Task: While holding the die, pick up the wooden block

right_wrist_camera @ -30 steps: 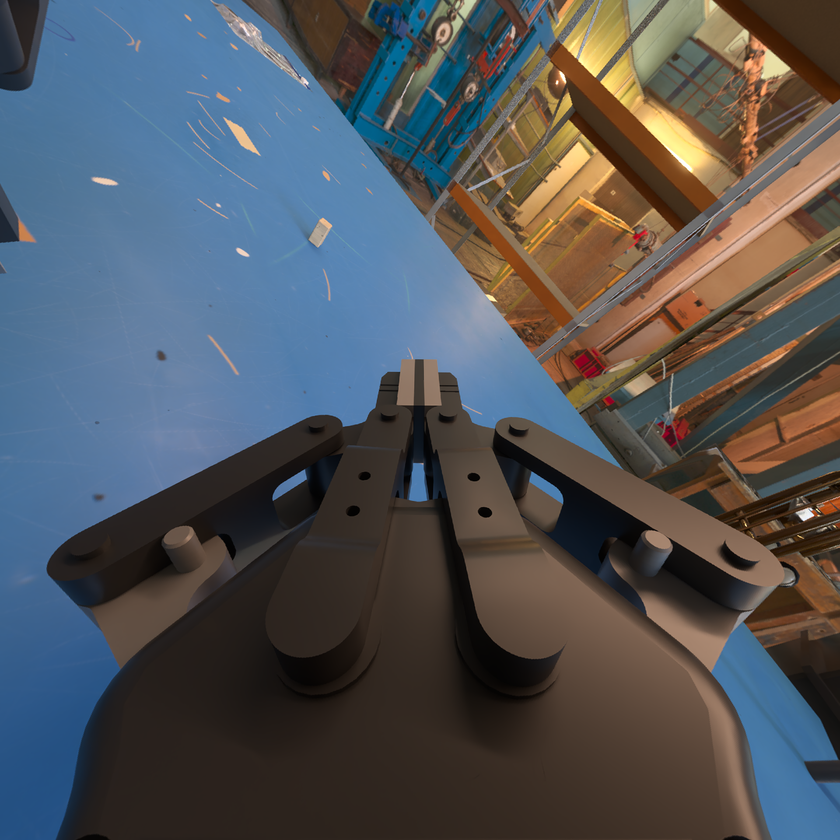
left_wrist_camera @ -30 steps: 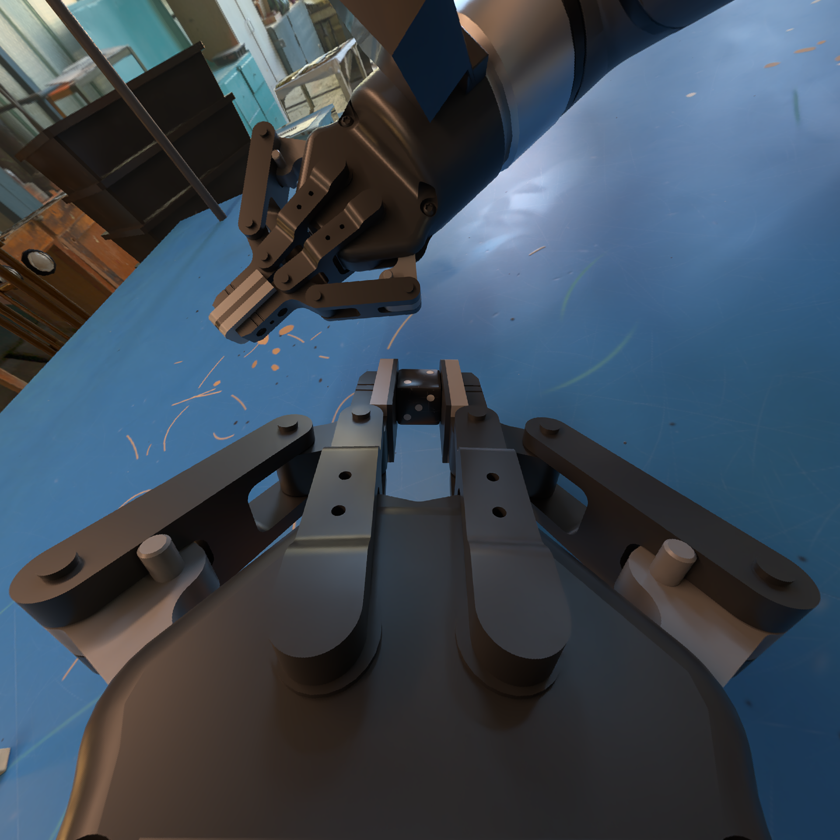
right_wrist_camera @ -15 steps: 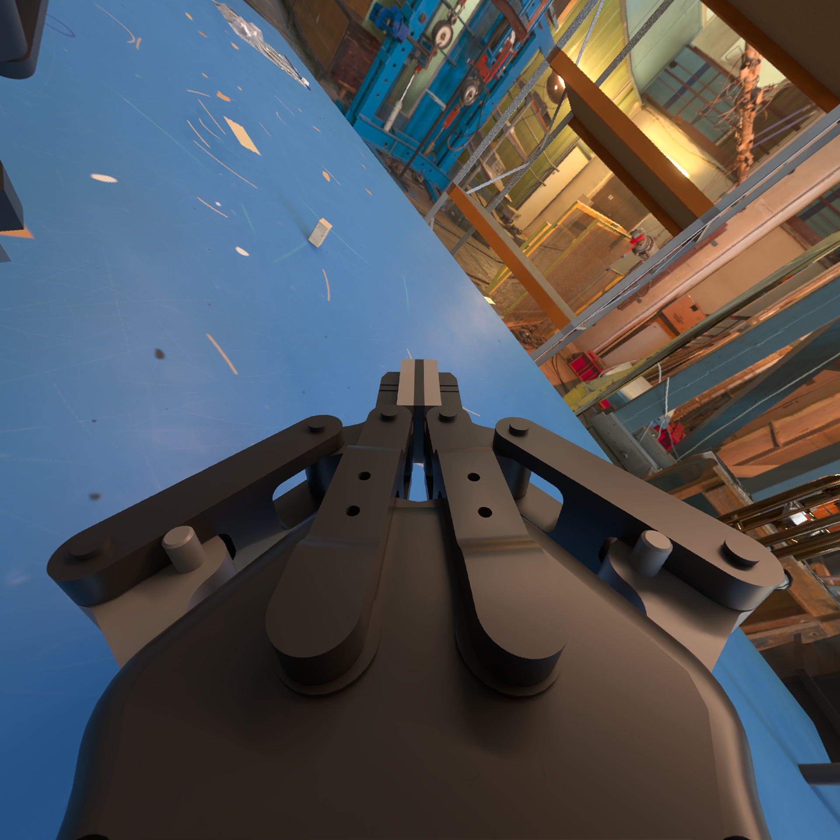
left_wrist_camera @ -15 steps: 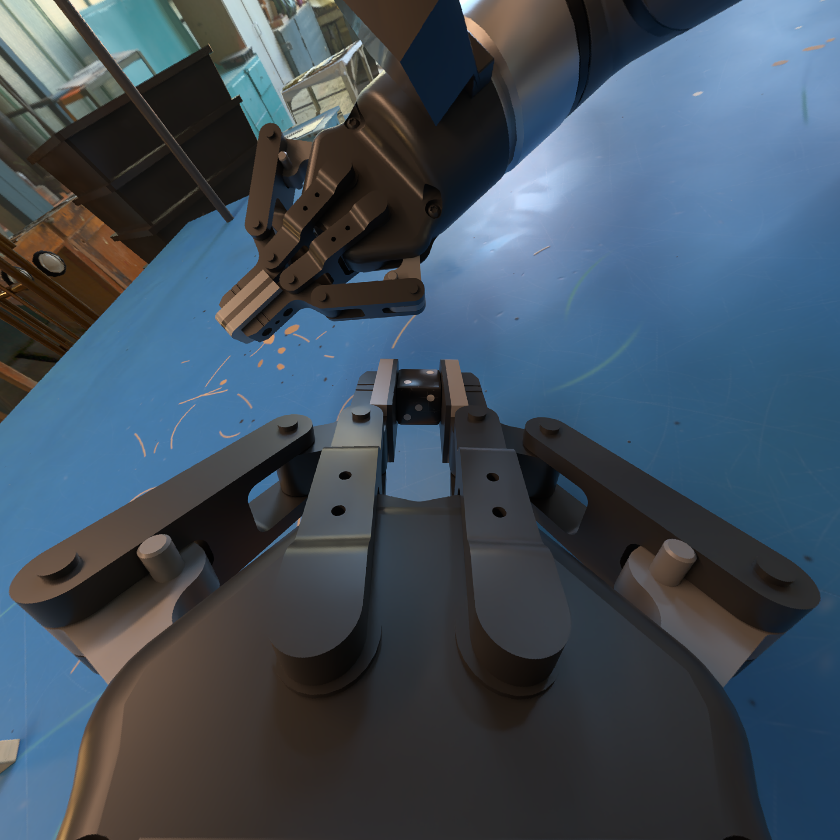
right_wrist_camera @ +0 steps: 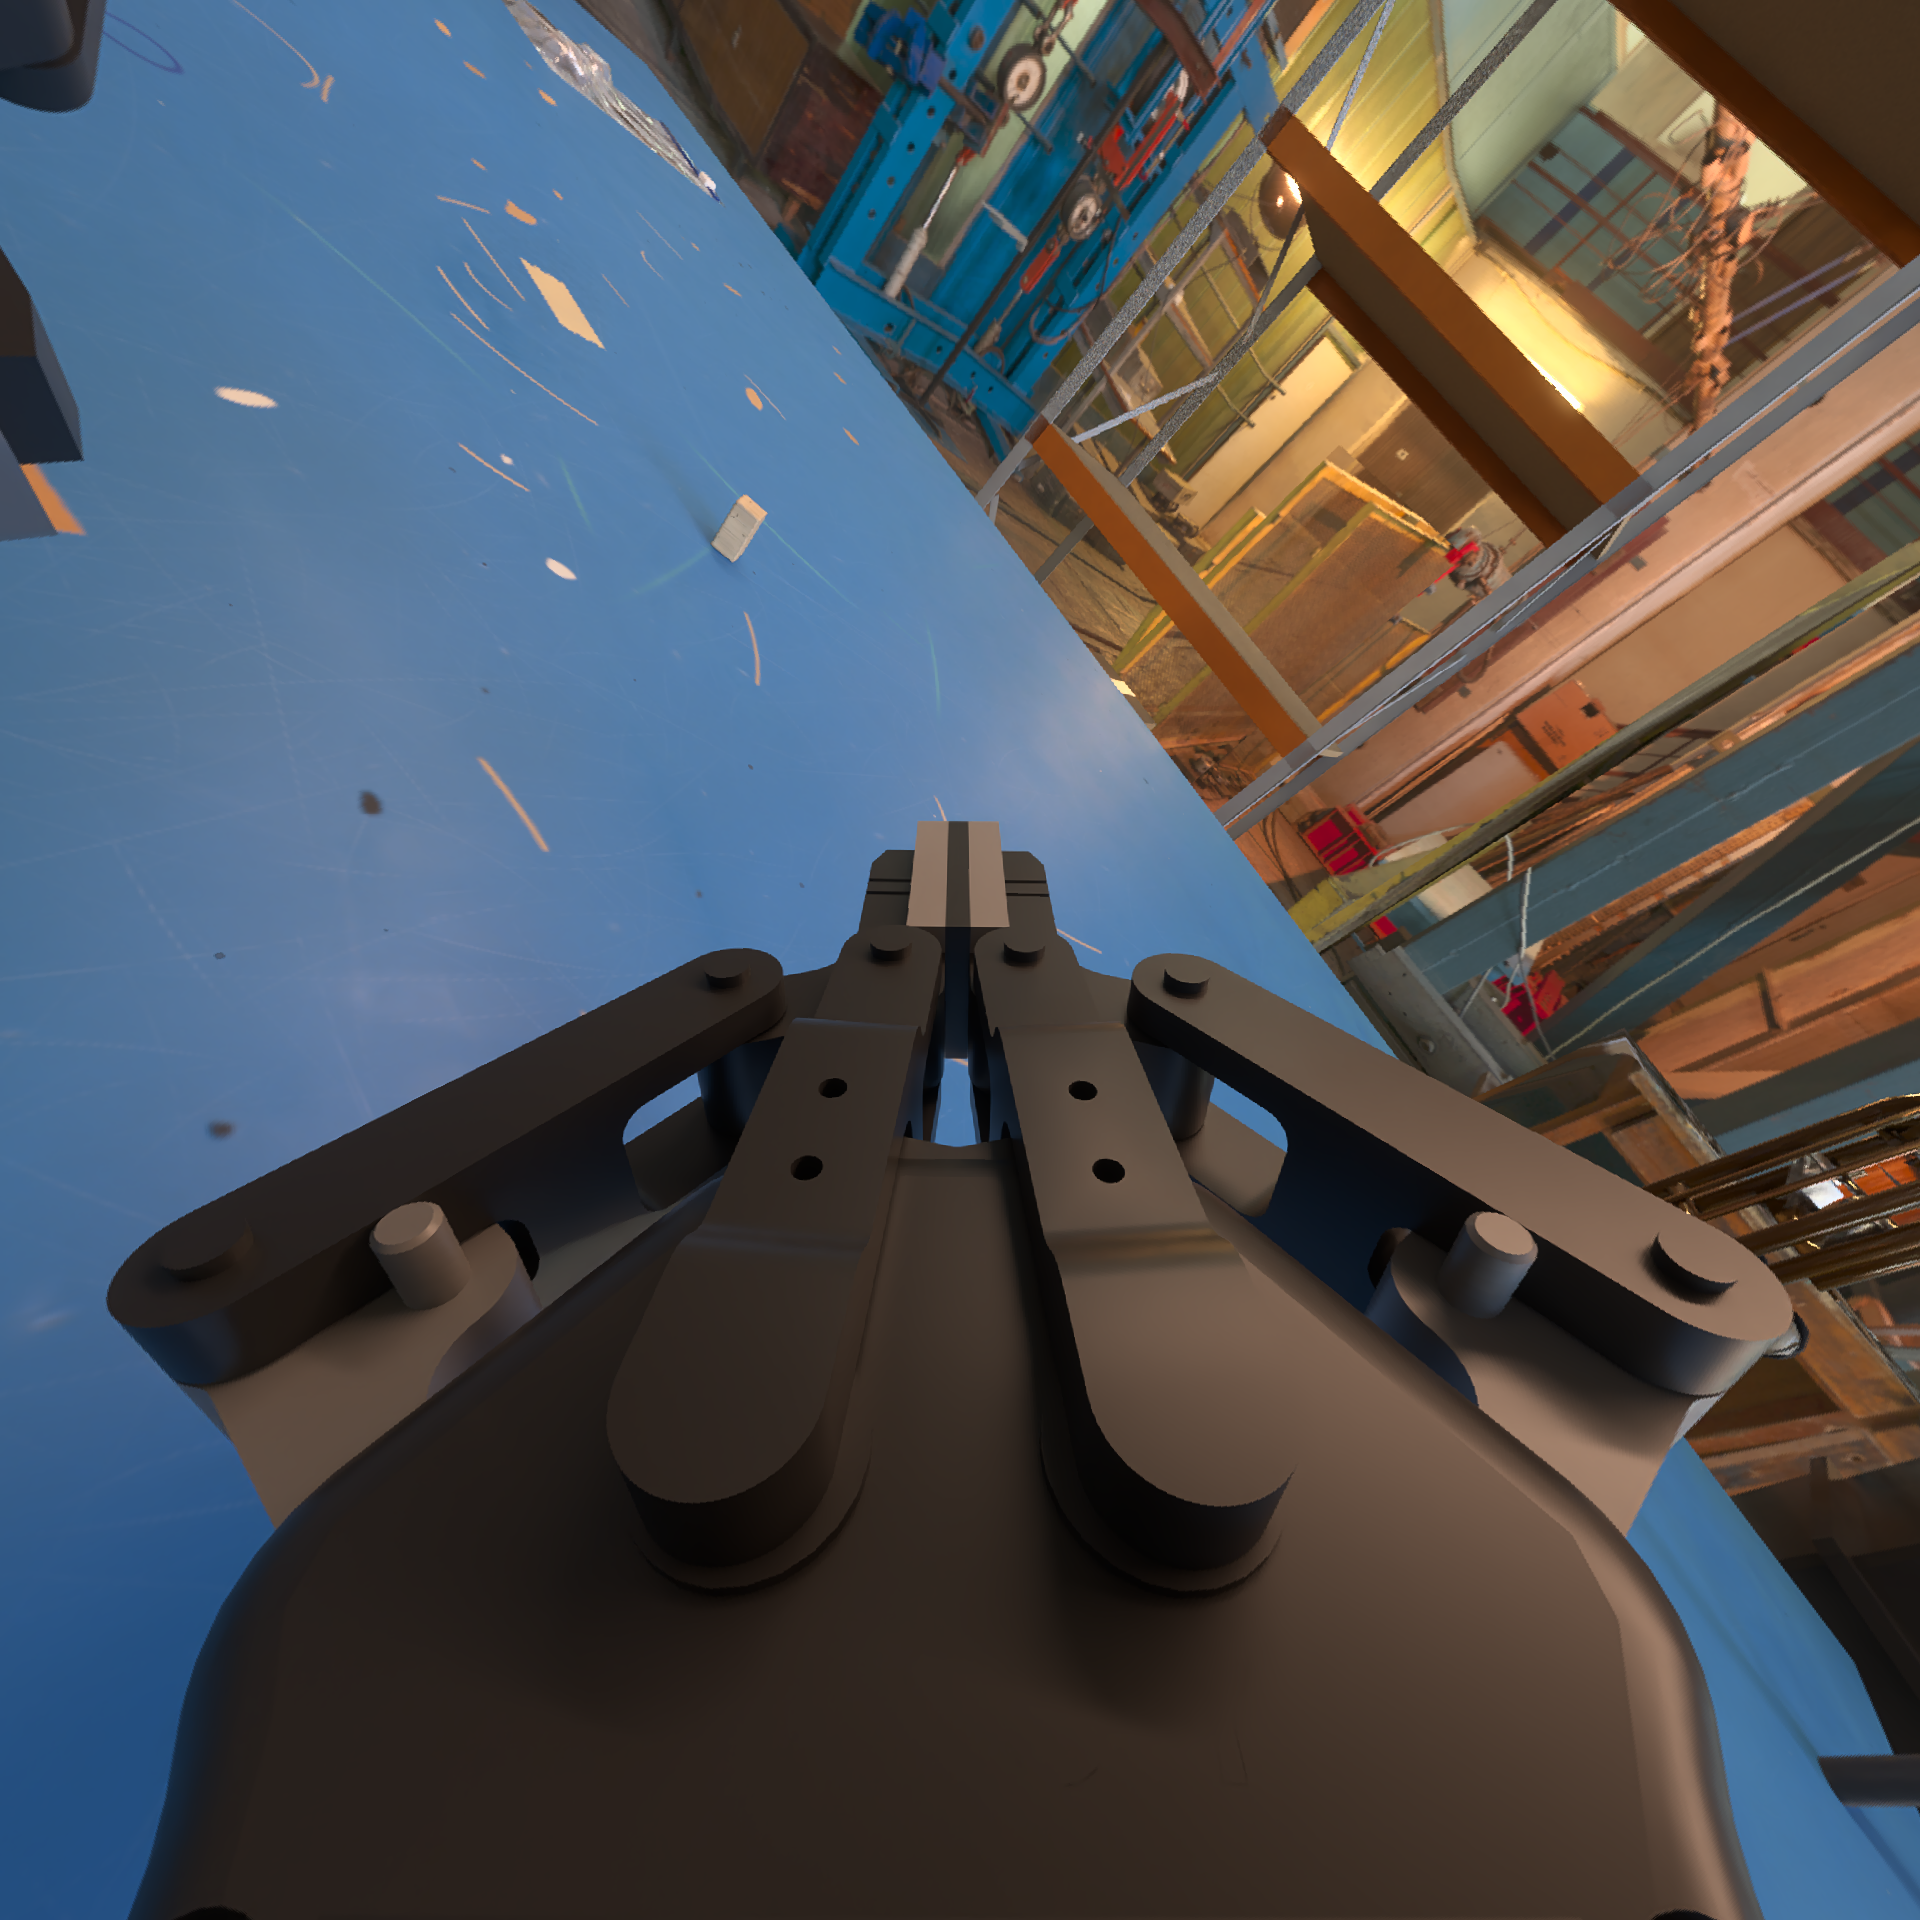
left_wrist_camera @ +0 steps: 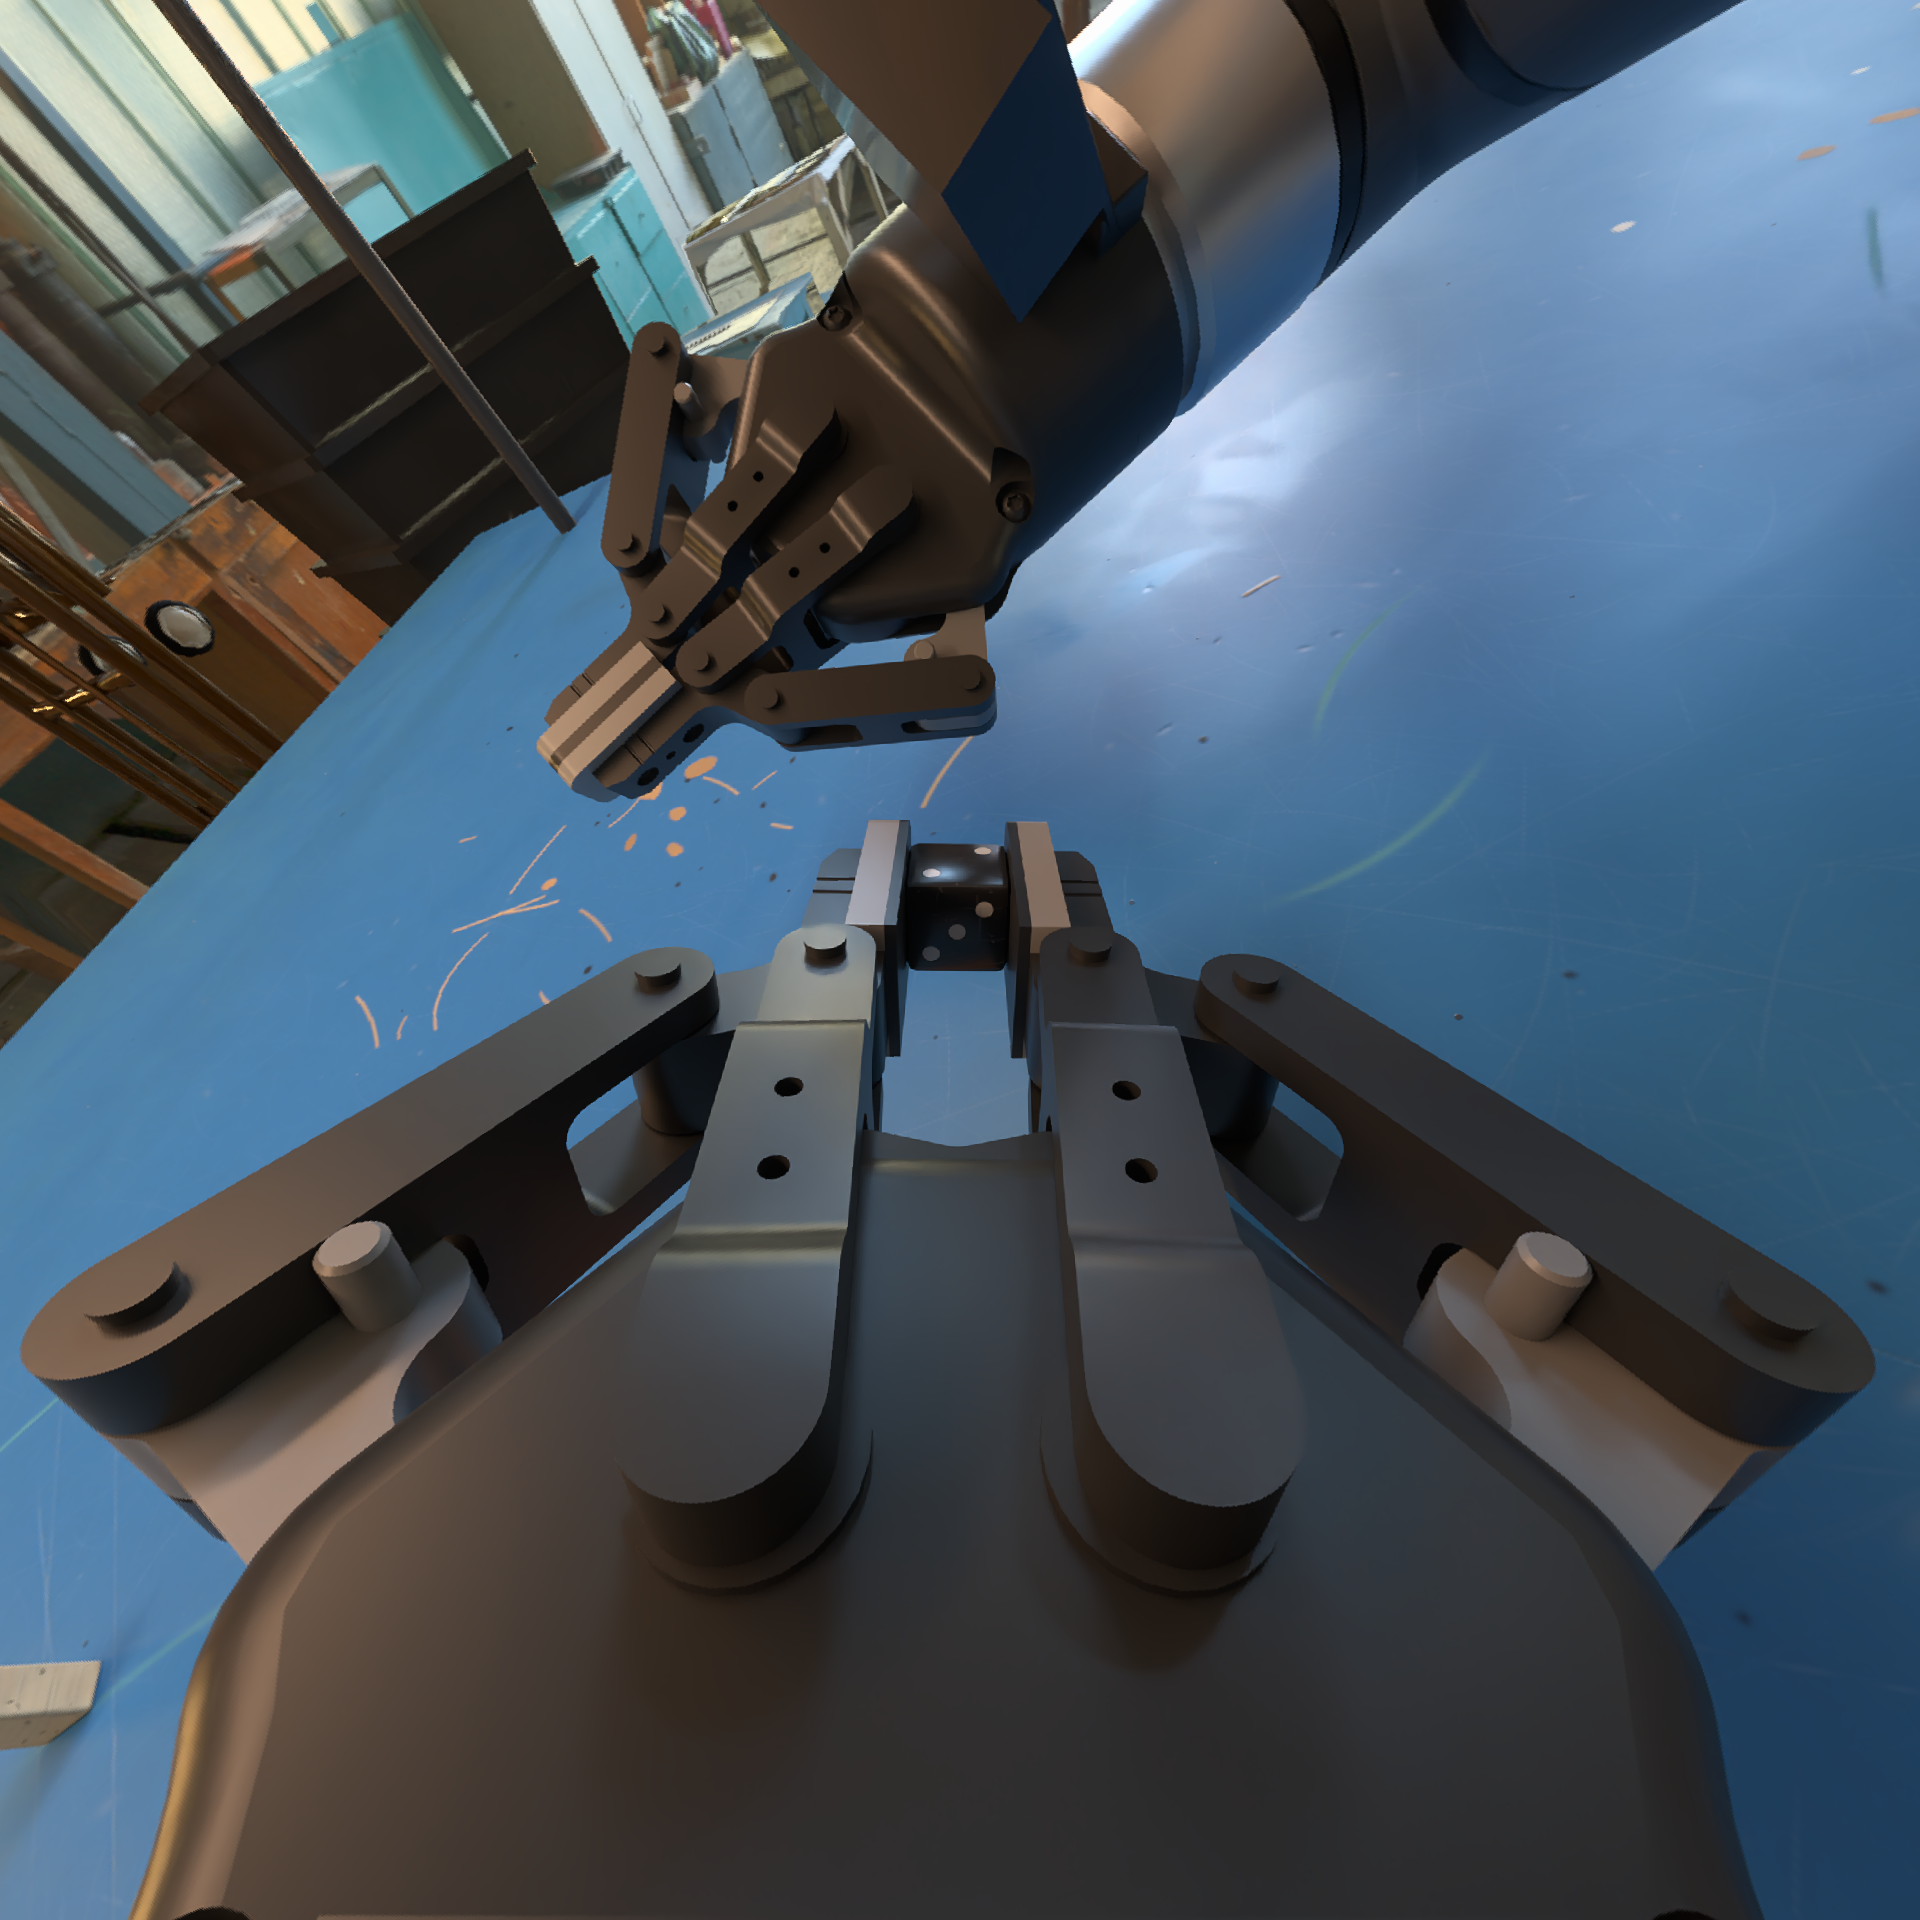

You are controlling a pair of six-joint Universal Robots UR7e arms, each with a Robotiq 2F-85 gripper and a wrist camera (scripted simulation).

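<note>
My left gripper is shut on a black die with white dots and holds it above the blue table. My right gripper is shut and empty, its pads pressed together above the table. It also shows in the left wrist view, hanging just beyond and left of the die. The pale wooden block lies flat on the table far ahead of the right gripper. It shows too at the lower left edge of the left wrist view.
The table edge runs diagonally close to the right of the right gripper. Part of the left arm shows at the far left of the right wrist view. Dark shelving stands beyond the table edge.
The left gripper has drifted with the die, so more of the wooden block shows in its view at lower left. The right gripper has barely moved and stays shut.
</note>
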